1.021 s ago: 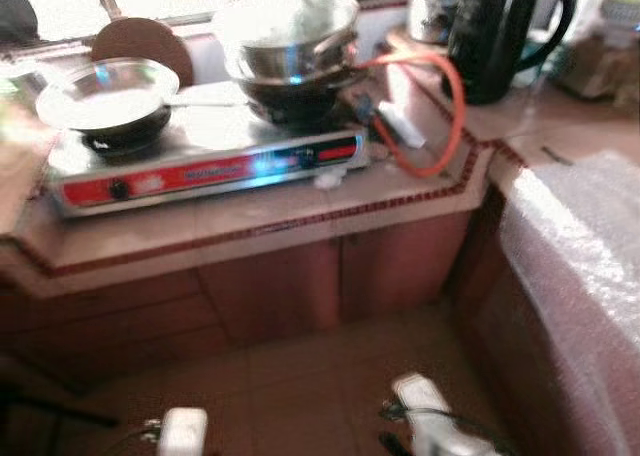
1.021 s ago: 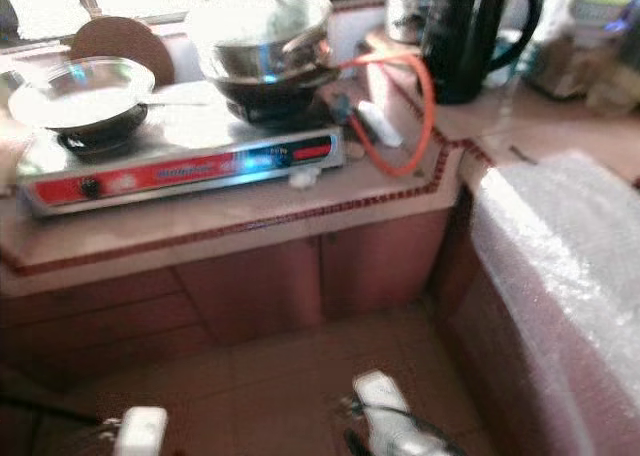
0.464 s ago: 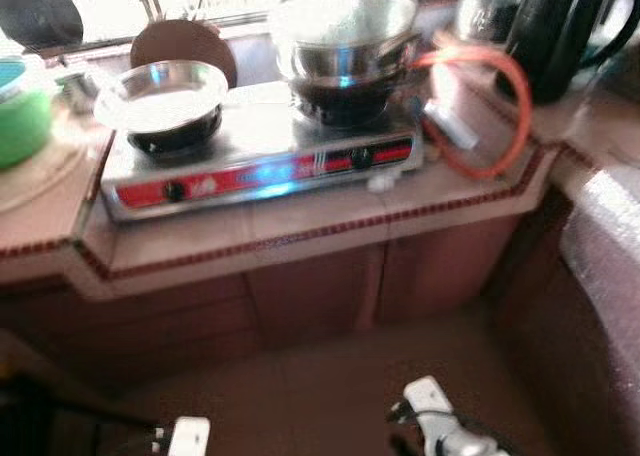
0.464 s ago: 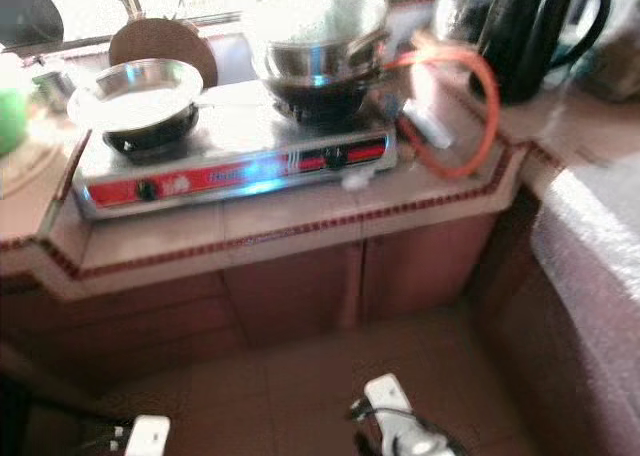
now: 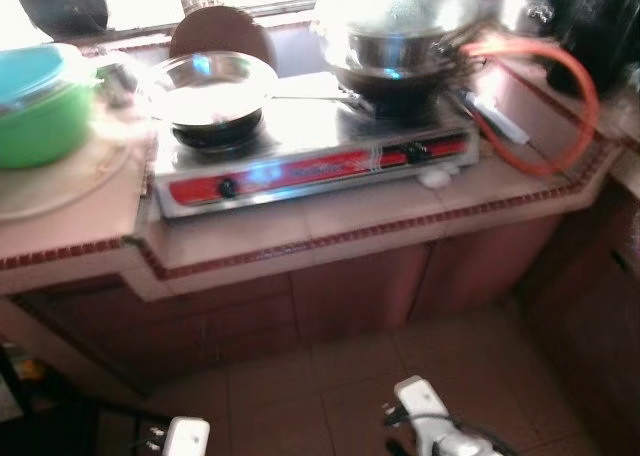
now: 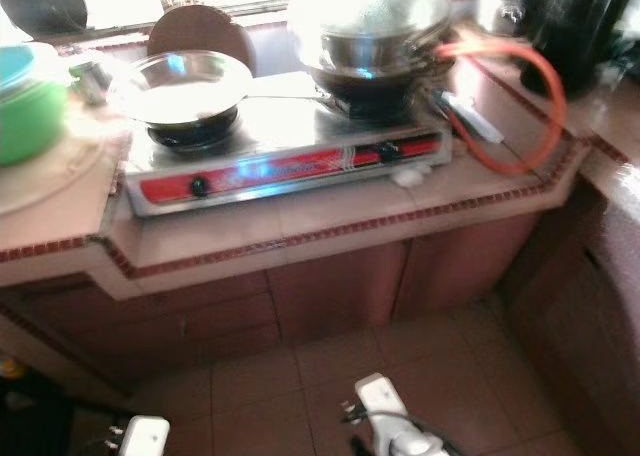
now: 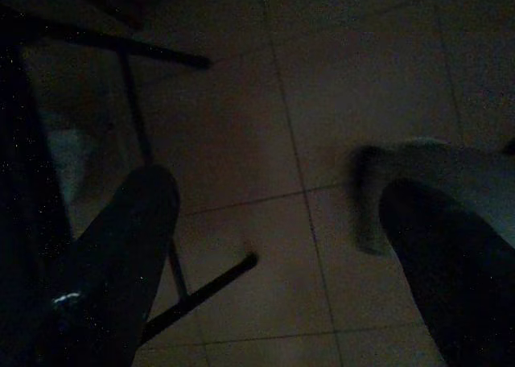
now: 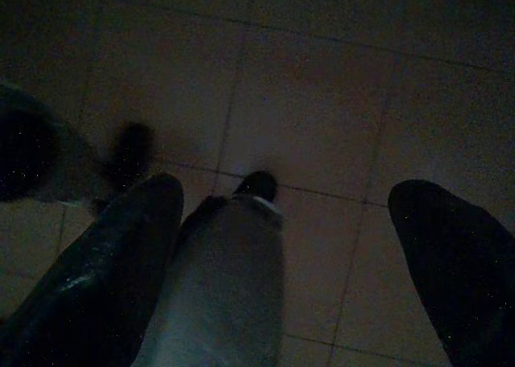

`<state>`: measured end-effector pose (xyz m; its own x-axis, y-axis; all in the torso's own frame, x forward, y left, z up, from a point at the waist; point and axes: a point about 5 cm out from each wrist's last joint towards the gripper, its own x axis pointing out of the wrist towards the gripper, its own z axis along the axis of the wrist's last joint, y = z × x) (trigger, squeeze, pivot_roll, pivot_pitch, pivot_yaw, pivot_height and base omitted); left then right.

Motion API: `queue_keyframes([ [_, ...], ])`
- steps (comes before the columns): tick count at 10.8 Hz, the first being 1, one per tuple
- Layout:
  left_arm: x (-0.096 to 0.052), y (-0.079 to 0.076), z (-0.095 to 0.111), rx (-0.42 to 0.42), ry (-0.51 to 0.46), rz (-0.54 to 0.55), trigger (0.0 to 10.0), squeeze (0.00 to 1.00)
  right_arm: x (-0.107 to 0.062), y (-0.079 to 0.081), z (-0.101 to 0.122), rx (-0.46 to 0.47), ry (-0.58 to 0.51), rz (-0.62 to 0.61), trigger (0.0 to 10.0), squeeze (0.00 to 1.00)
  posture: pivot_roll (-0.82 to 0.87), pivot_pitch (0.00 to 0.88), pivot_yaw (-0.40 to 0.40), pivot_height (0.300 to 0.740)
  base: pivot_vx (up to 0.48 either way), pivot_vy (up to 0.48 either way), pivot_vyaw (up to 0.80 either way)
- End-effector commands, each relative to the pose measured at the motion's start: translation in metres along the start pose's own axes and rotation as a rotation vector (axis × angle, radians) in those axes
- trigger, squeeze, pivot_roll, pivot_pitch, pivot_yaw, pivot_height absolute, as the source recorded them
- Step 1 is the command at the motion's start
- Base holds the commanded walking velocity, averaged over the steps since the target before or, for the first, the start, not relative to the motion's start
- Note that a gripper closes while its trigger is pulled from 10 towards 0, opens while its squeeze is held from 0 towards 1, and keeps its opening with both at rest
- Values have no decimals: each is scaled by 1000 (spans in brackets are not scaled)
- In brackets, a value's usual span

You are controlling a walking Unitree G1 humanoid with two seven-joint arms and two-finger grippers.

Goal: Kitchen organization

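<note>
- Both arms hung idle over the tiled floor [image 7: 241,101]; left gripper [image 7: 273,254] and right gripper [image 8: 282,254] each held fingers spread, gripping nothing.
- Two-burner stove [image 5: 310,161] sat at twelve o'clock on the counter [image 5: 330,231], pans atop; green bowl [image 5: 40,116] at ten.

Black kettle [image 5: 600,36] cut off, stove [image 5: 310,156] blurred

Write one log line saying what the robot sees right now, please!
arms: left gripper and right gripper open, idle over floor | counter: stove with two pans, green bowl to its left, orange hose to its right
</note>
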<state>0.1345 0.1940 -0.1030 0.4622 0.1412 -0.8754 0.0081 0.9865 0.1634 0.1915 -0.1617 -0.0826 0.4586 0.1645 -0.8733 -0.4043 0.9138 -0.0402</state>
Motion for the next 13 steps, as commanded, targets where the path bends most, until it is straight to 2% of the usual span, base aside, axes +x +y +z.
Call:
queue_keyframes([
  [1,-1,9,-5,15,14,19,10000,0,2,9,7,-8,-18,26,10000,0,-34,75,36,740,0,0,0],
  [6,0,7,1,37,-6,18,10000,0,2,10,8,-5,-23,29,10000,0,-34,77,36,740,0,0,0],
  [8,0,5,3,46,-12,17,10000,0,3,10,10,-42,-29,32,10000,0,-32,77,35,740,0,0,0],
  [11,1,4,4,56,-16,16,10000,0,3,10,10,-55,-27,21,10000,0,-33,78,37,740,0,0,775],
  [12,1,4,6,59,-20,16,10000,0,1,8,2,-55,-18,21,10000,0,-36,78,38,740,0,0,725],
  [13,1,3,6,60,-20,15,10000,0,1,7,0,-46,-16,16,10000,0,-36,78,37,740,0,0,0],
])
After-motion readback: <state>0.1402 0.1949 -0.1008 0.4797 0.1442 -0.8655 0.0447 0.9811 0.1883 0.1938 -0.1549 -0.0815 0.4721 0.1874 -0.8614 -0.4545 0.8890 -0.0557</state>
